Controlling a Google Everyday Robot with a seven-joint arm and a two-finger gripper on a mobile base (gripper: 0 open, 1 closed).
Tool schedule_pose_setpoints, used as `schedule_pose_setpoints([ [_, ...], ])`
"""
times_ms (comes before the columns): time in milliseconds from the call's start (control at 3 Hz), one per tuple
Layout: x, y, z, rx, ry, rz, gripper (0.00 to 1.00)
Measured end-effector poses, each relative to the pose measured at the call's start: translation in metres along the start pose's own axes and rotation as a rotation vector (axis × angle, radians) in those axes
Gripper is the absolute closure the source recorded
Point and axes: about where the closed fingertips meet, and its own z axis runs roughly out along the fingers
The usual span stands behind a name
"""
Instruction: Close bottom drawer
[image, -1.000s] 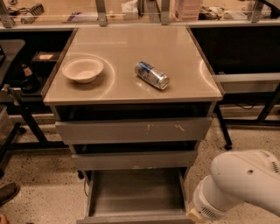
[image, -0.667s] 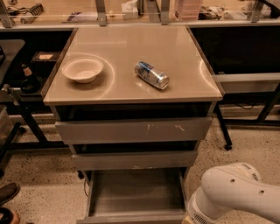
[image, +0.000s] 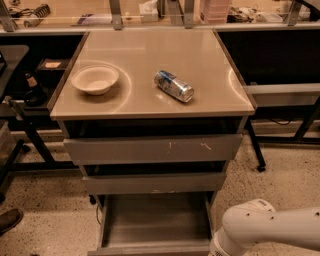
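You see the bottom drawer (image: 155, 222) standing open at 6 o'clock. The gripper (image: 216, 248) is at 5 o'clock, beside its front corner; whether it is open you cannot tell.

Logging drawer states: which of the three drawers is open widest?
The bottom drawer, lowest: its grey tray shows, the two above show only fronts. The tool is out of view below the white arm, lower right.

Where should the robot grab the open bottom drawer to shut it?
The bottom drawer sticks out, so probably take its front panel's top edge, coming from the front and pushing inward. The gripper is out of view, beyond the white arm at lower right.
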Motion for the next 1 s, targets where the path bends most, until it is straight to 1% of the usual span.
schedule_pose_setpoints([
  [333, 0.000, 0.000, 0.000, 0.000, 0.000, 0.000, 1.00],
  [667, 0.002, -0.005, 0.019, -0.024, -0.004, 0.029, 1.00],
  [1000, 0.003, -0.025, 0.070, -0.073, -0.026, 0.107, 1.00],
])
